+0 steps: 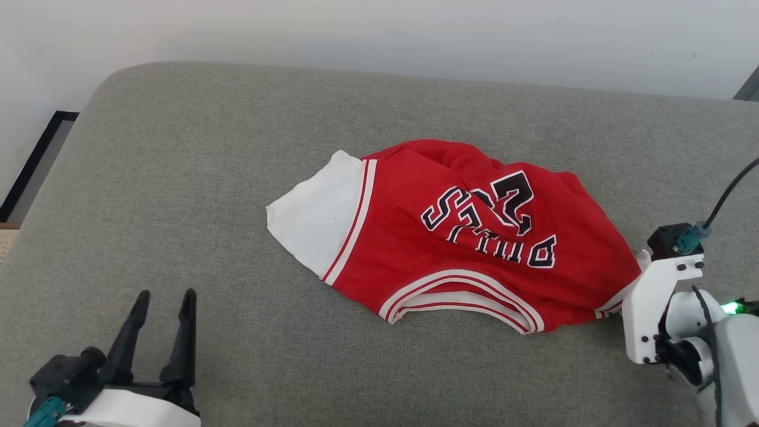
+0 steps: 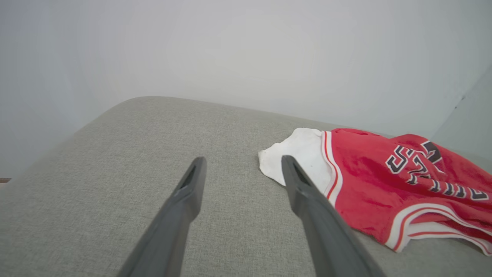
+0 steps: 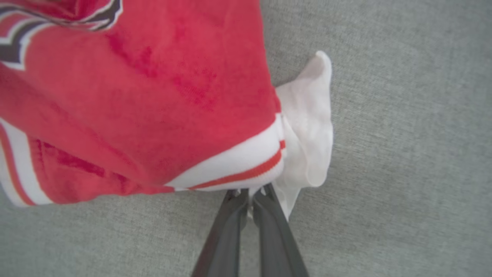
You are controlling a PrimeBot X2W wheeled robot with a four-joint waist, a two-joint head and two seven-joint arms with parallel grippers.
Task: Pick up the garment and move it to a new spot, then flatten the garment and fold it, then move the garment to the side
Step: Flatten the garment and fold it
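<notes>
The garment (image 1: 450, 237), a red jersey with white sleeves, striped trim and black lettering, lies crumpled on the grey cushion (image 1: 207, 148). In the right wrist view my right gripper (image 3: 251, 192) is shut on the garment (image 3: 153, 100), pinching its white sleeve edge just under the striped trim. In the head view the right wrist sits at the garment's right end, its fingers hidden. My left gripper (image 1: 163, 305) stands open at the lower left, apart from the garment. The left wrist view shows its spread fingers (image 2: 192, 184) over bare cushion, with the garment's (image 2: 384, 181) white sleeve just right of them.
The grey cushion's back edge (image 1: 415, 74) meets a pale wall. A dark-framed strip of floor (image 1: 35, 160) lies off the cushion's left side. Bare cushion stretches left of and in front of the garment.
</notes>
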